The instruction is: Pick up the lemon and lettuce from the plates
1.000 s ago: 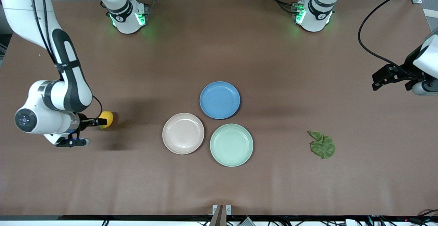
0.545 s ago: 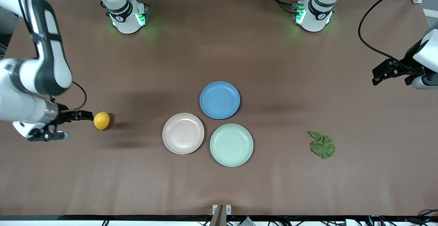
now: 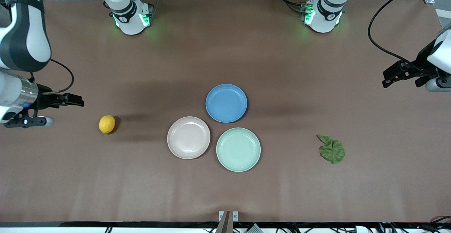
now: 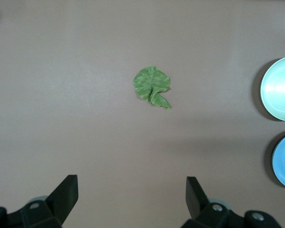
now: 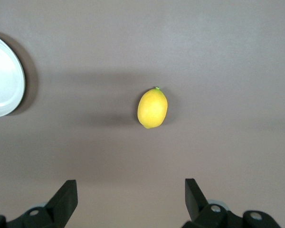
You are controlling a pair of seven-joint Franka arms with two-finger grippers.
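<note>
The lemon [image 3: 106, 124] lies on the bare table toward the right arm's end, apart from the plates. My right gripper [image 3: 79, 102] hangs open and empty above the table, off to the side of the lemon [image 5: 152, 108]. The lettuce [image 3: 332, 150] lies flat on the table toward the left arm's end. My left gripper [image 3: 386, 79] is open and empty in the air near that table end; its wrist view shows the lettuce [image 4: 152, 87] lying clear of its fingertips. The beige-pink plate [image 3: 188, 137] and the mint green plate [image 3: 238, 149] sit side by side mid-table, both bare.
A blue plate [image 3: 226, 103], also bare, sits just farther from the front camera than the other two and close to them. The arms' bases [image 3: 131, 16] stand along the table's back edge. A black cable [image 3: 384, 46] loops over the table at the left arm's end.
My right gripper has drawn up and away from the lemon, toward the table's end, leaving the lemon on the table. The left gripper has only drifted slightly.
</note>
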